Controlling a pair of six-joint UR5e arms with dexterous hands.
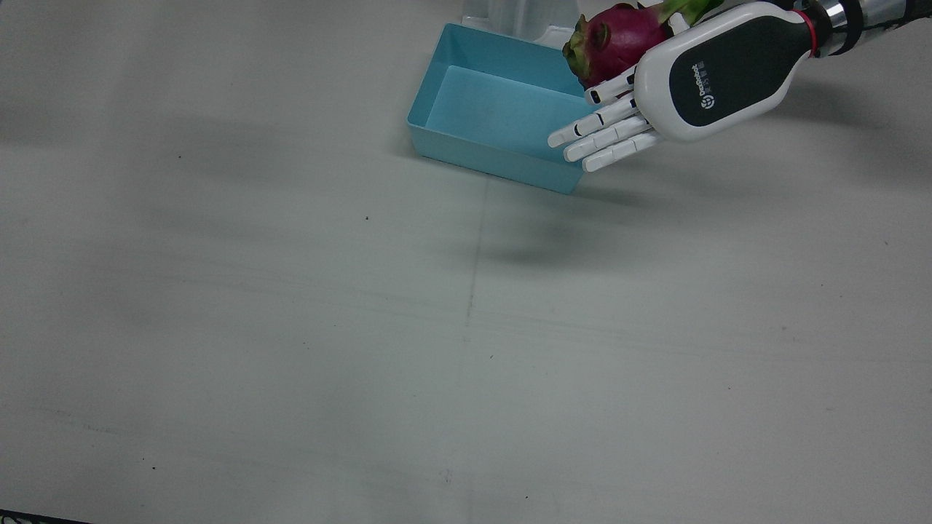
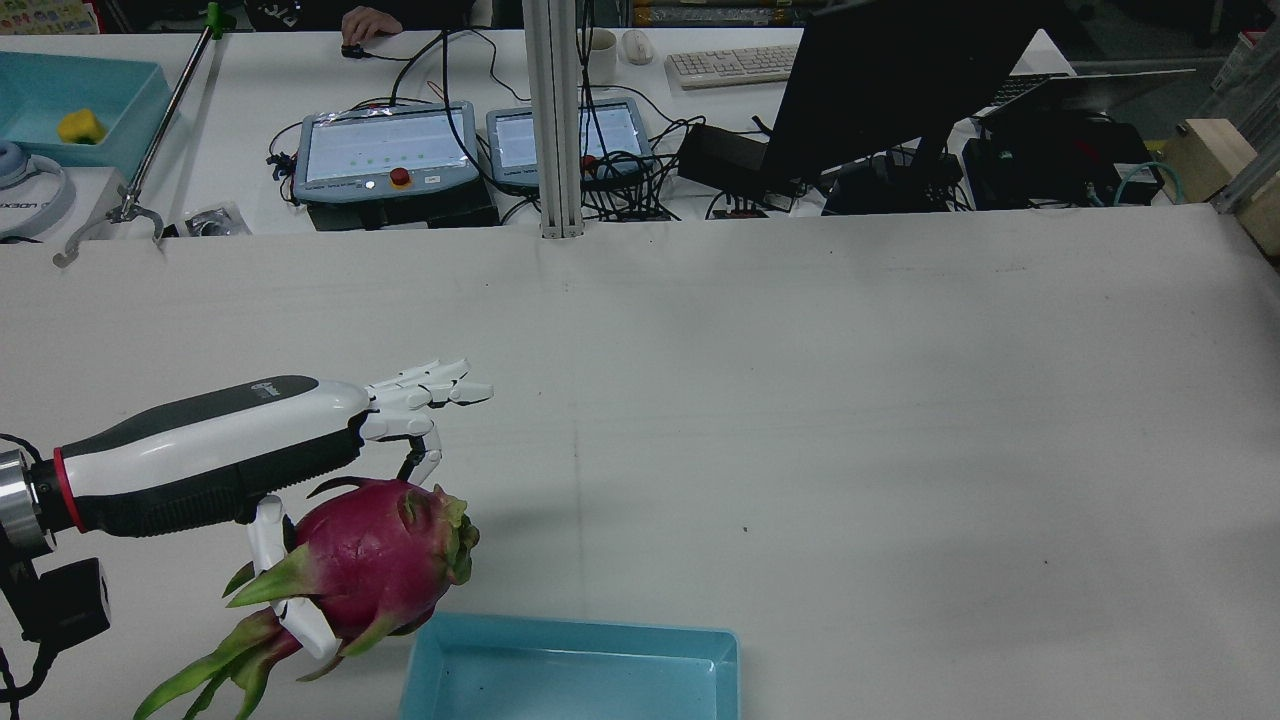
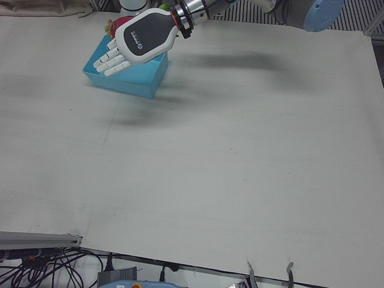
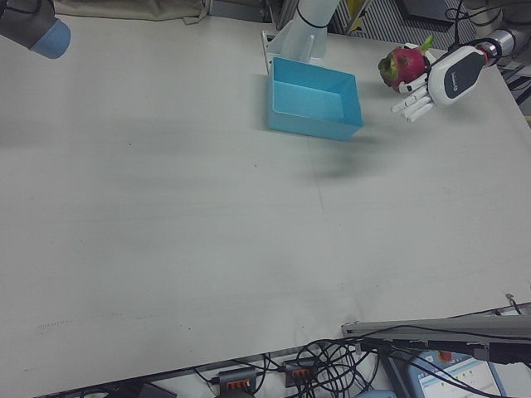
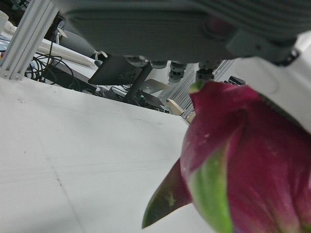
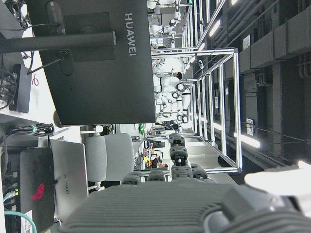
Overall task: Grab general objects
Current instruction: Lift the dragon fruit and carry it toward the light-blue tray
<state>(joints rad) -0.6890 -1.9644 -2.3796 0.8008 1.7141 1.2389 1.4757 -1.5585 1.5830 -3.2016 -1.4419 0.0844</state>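
A magenta dragon fruit [image 1: 619, 40] with green scales hangs in my left hand [image 1: 721, 76], above the table beside a corner of the light blue bin [image 1: 495, 156]. In the rear view the thumb and one finger curl round the fruit [image 2: 370, 560] while the other fingers [image 2: 440, 385] stretch straight out. The fruit fills the lower right of the left hand view [image 5: 252, 160]. The bin [image 2: 570, 670] holds nothing. Of my right hand, only the palm side and fingertips show in its own view, which looks at monitors and a chair; its fingers are not readable.
The right arm's elbow [image 4: 37, 25] is at the far corner of the table, away from the bin [image 4: 311, 124]. An arm pedestal [image 4: 299, 37] stands just behind the bin. Beyond the table's far edge are teach pendants [image 2: 385, 150], a post [image 2: 555, 120] and monitors.
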